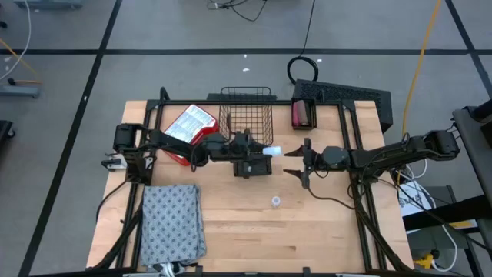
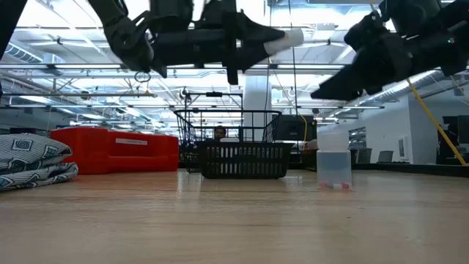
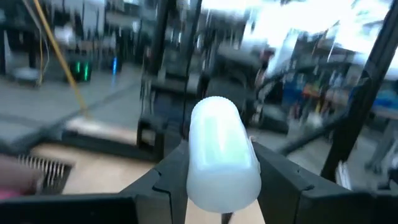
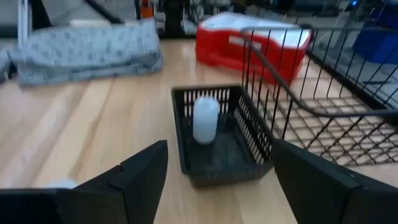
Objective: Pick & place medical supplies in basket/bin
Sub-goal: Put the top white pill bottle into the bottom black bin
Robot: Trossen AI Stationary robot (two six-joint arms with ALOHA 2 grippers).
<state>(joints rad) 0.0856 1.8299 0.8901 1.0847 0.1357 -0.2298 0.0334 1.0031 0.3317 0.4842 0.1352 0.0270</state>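
High view: left gripper (image 1: 264,152) raised over mid-table, just in front of basket (image 1: 246,115), pointing toward right gripper (image 1: 290,161).

Step in hand, by judgement: carry phase of one pick-and-place, vial (image 1: 272,151) lifted clear of table (image 1: 323,231), not yet released.

Left gripper: closed on vial. Left wrist view: fingers (image 3: 168,177) pressed against both sides of vial (image 3: 224,152), rounded end jutting past the tips. Low view: same vial (image 2: 289,37) held level, well above the tabletop.

Right gripper: fingers spread wide, holding nothing, touching nothing, near the held vial but apart from it. Right wrist view: looking down on small bin (image 4: 221,134), just beside the basket (image 4: 311,106).

Other supplies: second vial (image 4: 205,119) upright inside small bin; third vial (image 1: 274,201) standing loose on table, in front of both grippers; cloth (image 1: 171,223) folded at front left; red box (image 1: 188,127) left of basket.

Next move, by judgement: either swing back over a container and open fingers above it, or pass across to the right gripper; cannot tell which. Either way, round smooth body gripped only at its sides, so slow travel advisable, and release only low over the container or after right gripper has closed
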